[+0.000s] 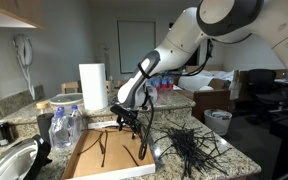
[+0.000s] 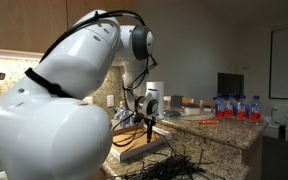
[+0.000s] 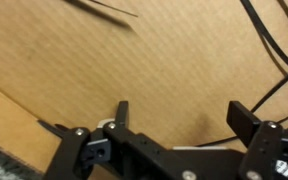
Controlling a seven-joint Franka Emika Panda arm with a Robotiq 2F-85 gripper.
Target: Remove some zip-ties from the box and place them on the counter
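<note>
I see my gripper (image 3: 180, 115) low over the box (image 1: 122, 156) floor, jaws wide apart, holding nothing. A zip-ties (image 1: 191, 146) pile lies on the counter (image 1: 234, 162), just beside the box's long edge.

We see a glossy white arm (image 1: 179, 45) with rounded shells, a black cable (image 2: 121, 13) looping at upper centre, and a matte black gripper (image 3: 181, 112) dotted with small pale screws (image 3: 79, 132).
</note>
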